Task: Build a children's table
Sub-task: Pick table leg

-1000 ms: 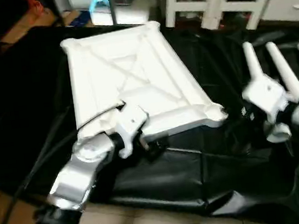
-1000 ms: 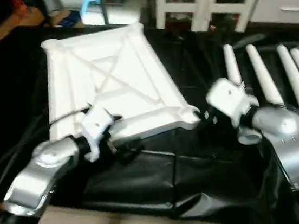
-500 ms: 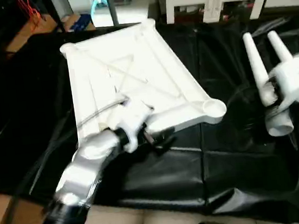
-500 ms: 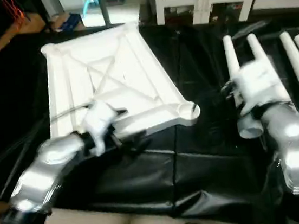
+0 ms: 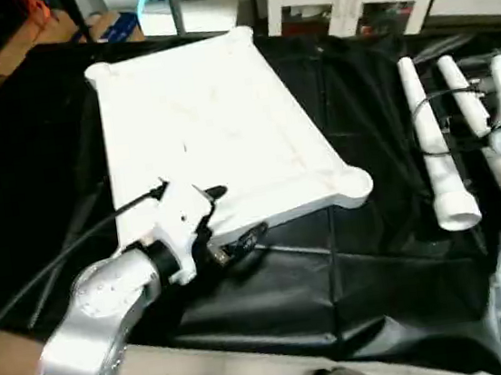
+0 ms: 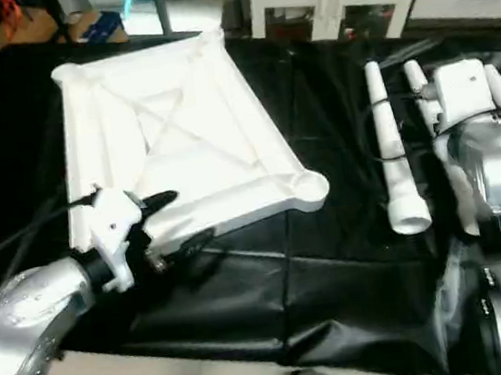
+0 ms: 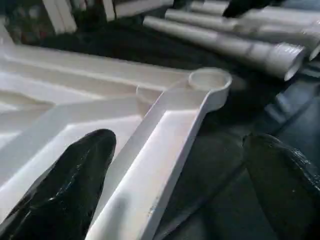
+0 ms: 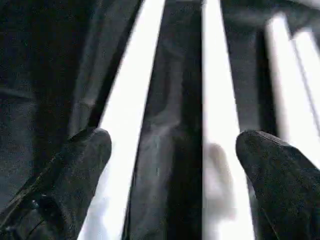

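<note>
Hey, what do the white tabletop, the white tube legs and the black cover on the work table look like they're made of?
Tabletop: looks like moulded white plastic, matt, judging by its X-shaped ribs and round corner socket.
Tube legs: probably the same smooth white plastic; the open end suggests hollow tubes.
Black cover: seemingly thin plastic sheeting or coated fabric, slightly glossy, with creases and wrinkles.

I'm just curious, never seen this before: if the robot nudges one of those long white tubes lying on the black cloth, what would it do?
The tube leg is round and lies flat, so it would probably roll sideways. It looks hollow at its open end, so likely light. It seems stiff, and the smooth plastic may slip between fingers.
</note>
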Tool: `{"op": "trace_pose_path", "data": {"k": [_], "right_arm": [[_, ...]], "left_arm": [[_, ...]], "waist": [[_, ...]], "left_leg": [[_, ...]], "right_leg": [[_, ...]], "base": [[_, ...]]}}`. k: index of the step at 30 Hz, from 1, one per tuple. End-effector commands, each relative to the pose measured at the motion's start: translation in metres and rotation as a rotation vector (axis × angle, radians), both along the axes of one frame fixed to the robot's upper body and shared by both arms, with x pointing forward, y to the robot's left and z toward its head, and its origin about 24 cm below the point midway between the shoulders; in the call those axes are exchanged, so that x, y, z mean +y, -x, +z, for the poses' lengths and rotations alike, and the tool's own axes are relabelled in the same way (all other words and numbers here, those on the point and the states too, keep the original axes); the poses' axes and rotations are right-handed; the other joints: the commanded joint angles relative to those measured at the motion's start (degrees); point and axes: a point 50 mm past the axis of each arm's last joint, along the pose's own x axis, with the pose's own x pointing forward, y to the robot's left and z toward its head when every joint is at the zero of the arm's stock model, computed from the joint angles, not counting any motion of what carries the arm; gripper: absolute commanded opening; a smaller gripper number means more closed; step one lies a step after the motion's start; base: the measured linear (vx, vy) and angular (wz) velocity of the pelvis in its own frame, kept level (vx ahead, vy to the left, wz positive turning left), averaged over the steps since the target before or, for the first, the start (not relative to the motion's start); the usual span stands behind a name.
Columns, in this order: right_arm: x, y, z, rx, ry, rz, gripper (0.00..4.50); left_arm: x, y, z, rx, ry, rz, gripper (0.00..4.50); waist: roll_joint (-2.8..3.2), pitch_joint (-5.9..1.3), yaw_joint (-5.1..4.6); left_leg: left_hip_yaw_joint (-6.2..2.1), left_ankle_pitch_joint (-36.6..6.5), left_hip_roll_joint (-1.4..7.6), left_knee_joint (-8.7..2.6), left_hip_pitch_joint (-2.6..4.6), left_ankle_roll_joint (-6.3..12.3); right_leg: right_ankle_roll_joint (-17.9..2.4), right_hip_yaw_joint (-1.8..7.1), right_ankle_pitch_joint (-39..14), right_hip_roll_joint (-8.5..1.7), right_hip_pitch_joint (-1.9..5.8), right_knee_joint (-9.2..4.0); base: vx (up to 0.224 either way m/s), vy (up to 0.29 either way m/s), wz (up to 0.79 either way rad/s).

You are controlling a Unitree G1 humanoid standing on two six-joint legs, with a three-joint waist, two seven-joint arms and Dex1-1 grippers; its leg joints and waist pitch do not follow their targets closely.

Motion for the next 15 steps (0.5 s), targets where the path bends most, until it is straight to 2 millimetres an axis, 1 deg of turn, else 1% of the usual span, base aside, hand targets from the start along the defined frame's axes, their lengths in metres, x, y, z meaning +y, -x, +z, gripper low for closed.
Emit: {"op": "trace_pose_path", "data": {"k": [1, 3, 4, 5, 6, 7, 8, 9, 10, 11, 12, 14, 15], "right_arm": [[0.004, -0.004, -0.004, 0.016, -0.130, 0.070, 4.48], [0.007, -0.006, -0.004, 0.014, -0.165, 0.094, 4.48], [0.007, -0.007, -0.004, 0.022, -0.181, 0.105, 4.48], [0.007, -0.008, -0.004, 0.025, -0.184, 0.109, 4.48], [0.006, -0.008, -0.006, 0.042, -0.175, 0.105, 4.48], [0.006, -0.008, -0.007, 0.056, -0.171, 0.107, 4.48], [0.006, -0.008, -0.010, 0.078, -0.182, 0.106, 4.48], [0.006, -0.007, -0.011, 0.086, -0.191, 0.105, 4.48], [0.005, -0.005, -0.018, 0.138, -0.197, 0.099, 4.48], [0.004, -0.004, -0.022, 0.165, -0.202, 0.085, 4.48], [0.004, -0.004, -0.023, 0.173, -0.203, 0.081, 4.48], [0.001, -0.003, -0.030, 0.214, -0.225, 0.048, 4.48], [0.001, -0.003, -0.030, 0.214, -0.225, 0.048, 4.48]], "left_arm": [[0.003, 0.004, 0.007, -0.012, -0.010, 0.002, 4.50], [0.004, 0.005, 0.010, -0.018, -0.013, 0.005, 4.50], [0.004, 0.005, 0.011, -0.021, -0.015, 0.007, 4.50], [0.004, 0.006, 0.012, -0.022, -0.015, 0.008, 4.50], [0.004, 0.006, 0.013, -0.023, -0.018, 0.006, 4.50], [0.003, 0.007, 0.014, -0.024, -0.021, 0.000, 4.50], [0.002, 0.008, 0.015, -0.022, -0.024, -0.011, 4.50], [0.002, 0.009, 0.015, -0.021, -0.025, -0.015, 4.50], [-0.002, 0.011, 0.016, -0.014, -0.027, -0.050, 4.50], [-0.004, 0.012, 0.017, -0.006, -0.025, -0.068, 4.50], [-0.005, 0.012, 0.018, -0.003, -0.025, -0.072, 4.50], [-0.009, 0.013, 0.019, 0.006, -0.023, -0.102, 4.50], [-0.009, 0.013, 0.019, 0.006, -0.023, -0.102, 4.50]], "waist": [[-1.68, -4.30, 0.27], [-1.55, -4.23, 0.41], [-1.89, -4.17, 0.44], [-1.93, -4.26, 0.48], [-2.32, -4.16, 0.67], [-2.27, -4.17, 0.74], [-2.22, -4.14, 0.92], [-2.45, -4.12, 1.00], [-2.56, -4.08, 1.29], [-2.45, -4.11, 1.41], [-2.61, -4.08, 1.53], [-2.64, -3.98, 1.60], [-2.68, -4.00, 1.76]], "left_leg": [[-0.89, 4.9, 3.38, -3.69, 0.58, 10.09], [-0.88, 4.6, 3.49, -3.63, 0.67, 10.25], [-0.91, 5.0, 3.54, -3.62, 0.59, 10.33], [-0.90, 5.5, 3.59, -3.56, 0.69, 10.23], [-0.76, 5.8, 3.57, -3.53, 0.71, 10.25], [-0.83, 6.0, 3.57, -3.55, 0.66, 10.16], [-0.77, 5.9, 3.56, -3.51, 0.70, 9.93], [-0.69, 5.7, 3.58, -3.52, 0.76, 9.80], [-0.67, 5.6, 3.55, -3.52, 0.82, 9.50], [-0.68, 5.7, 3.55, -3.52, 0.89, 9.31], [-0.61, 5.4, 3.53, -3.54, 0.92, 8.92], [-0.55, 5.0, 3.48, -3.55, 0.80, 8.23], [-0.52, 4.9, 3.50, -3.51, 0.94, 8.00]], "right_leg": [[-17.5, 2.61, -3.4, -4.35, 3.41, -2.71], [-17.8, 2.68, -3.3, -4.52, 3.36, -2.58], [-17.9, 2.71, -3.2, -4.49, 3.42, -2.50], [-18.2, 2.72, -2.8, -4.50, 3.37, -2.40], [-18.3, 2.77, -2.7, -4.49, 3.31, -2.50], [-18.4, 2.79, -2.7, -4.55, 3.39, -2.36], [-18.4, 2.81, -3.2, -4.60, 3.33, -2.45], [-18.4, 2.83, -3.4, -4.59, 3.29, -2.48], [-18.5, 2.88, -3.5, -4.54, 3.29, -2.46], [-18.7, 2.85, -3.5, -4.53, 3.22, -2.38], [-18.8, 2.86, -3.7, -4.46, 3.14, -2.40], [-19.0, 2.91, -3.6, -4.44, 3.16, -2.40], [-19.0, 2.93, -3.3, -4.36, 3.09, -2.38]], "base": [[0.000, 0.000, 0.00], [0.000, 0.000, 0.00], [0.000, 0.000, 0.00], [0.000, 0.000, 0.00], [0.000, 0.000, 0.00], [0.000, 0.000, 0.00], [0.000, 0.000, 0.00], [0.000, 0.000, 0.00], [0.000, 0.000, 0.00], [0.000, 0.000, 0.00], [0.000, 0.000, 0.00], [0.000, 0.000, 0.00], [0.000, 0.000, 0.00]]}}
